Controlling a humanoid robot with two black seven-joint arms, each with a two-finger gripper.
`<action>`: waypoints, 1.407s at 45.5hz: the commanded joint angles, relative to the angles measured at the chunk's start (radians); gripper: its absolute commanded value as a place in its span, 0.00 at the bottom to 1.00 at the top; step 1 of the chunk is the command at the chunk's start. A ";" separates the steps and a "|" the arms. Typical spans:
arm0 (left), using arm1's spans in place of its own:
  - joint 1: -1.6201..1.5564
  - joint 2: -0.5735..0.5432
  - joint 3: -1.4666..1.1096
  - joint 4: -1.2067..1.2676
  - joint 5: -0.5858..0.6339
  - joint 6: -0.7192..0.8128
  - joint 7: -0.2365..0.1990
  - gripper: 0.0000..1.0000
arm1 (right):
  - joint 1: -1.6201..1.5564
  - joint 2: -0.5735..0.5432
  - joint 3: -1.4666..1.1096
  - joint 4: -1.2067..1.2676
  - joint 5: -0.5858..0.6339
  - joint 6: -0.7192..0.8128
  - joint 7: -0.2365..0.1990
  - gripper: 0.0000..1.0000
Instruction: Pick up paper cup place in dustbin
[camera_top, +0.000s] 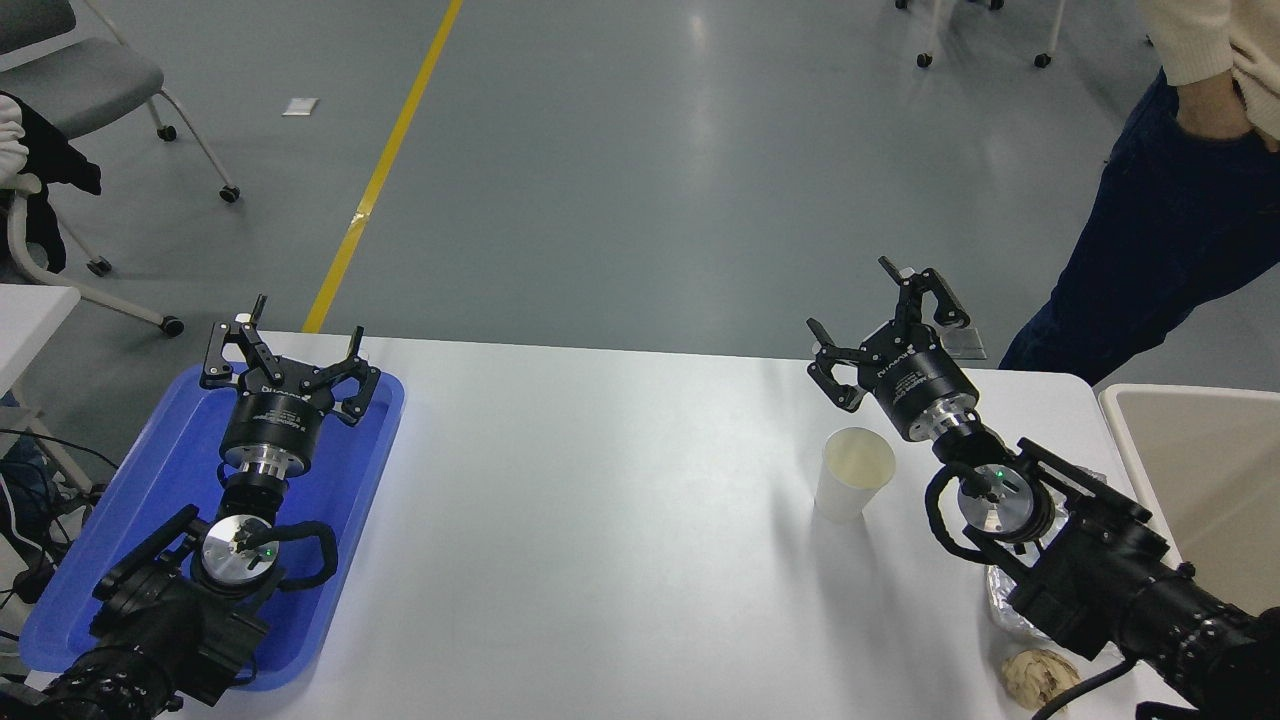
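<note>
A small white paper cup (853, 473) stands upright on the white table (600, 520), right of centre, its cream inside showing. My right gripper (862, 318) hovers just behind and to the right of the cup, open, with nothing between its fingers. The beige dustbin (1200, 470) sits off the table's right edge, only its rim and part of its inside in view. My left gripper (290, 335) is parked open over a blue tray at the lower left.
The shallow blue tray (100, 560) lies along the table's left side. A crinkled silver foil packet (1005, 600) and a crumpled tan paper ball (1040, 678) lie under my right arm. A person's leg (1150, 260) stands at the far right.
</note>
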 joint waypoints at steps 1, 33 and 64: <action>0.000 0.000 0.000 0.000 -0.002 0.000 0.000 1.00 | 0.001 -0.001 0.000 0.005 -0.009 0.000 0.000 1.00; 0.000 0.000 0.002 0.000 -0.002 0.000 -0.002 1.00 | 0.039 0.000 -0.058 0.028 -0.074 -0.022 -0.002 1.00; 0.000 0.002 0.002 0.000 0.000 0.000 -0.002 1.00 | 0.412 -0.175 -0.609 0.064 -0.077 -0.112 -0.037 1.00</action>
